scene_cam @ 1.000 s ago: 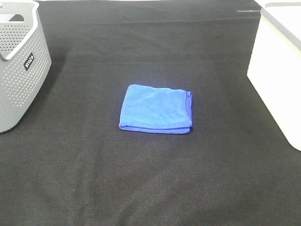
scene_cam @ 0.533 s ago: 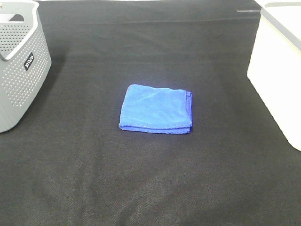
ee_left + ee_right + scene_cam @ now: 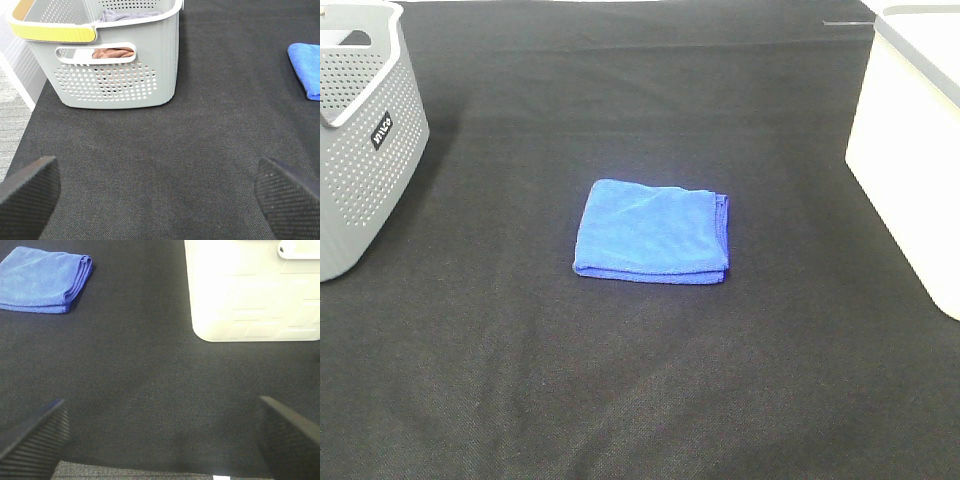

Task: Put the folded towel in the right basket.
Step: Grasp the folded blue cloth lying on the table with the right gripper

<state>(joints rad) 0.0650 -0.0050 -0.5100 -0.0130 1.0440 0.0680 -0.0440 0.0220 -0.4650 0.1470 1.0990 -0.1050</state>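
Dark bench [image 3: 640,400] is carrying the towel [image 3: 651,232]; right tool [image 3: 160,440] is hanging released, so I'm aiming to pinch all layers at three o'clock, nearest the white basket [image 3: 910,150].

Soft, napped blue cloth towel [image 3: 651,231], matt black coarse-woven table cover [image 3: 620,400], perforated grey plastic basket [image 3: 365,170], smooth white plastic basket [image 3: 905,180]

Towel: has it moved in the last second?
No. The towel lies in the same spot between the grey basket and the white basket.
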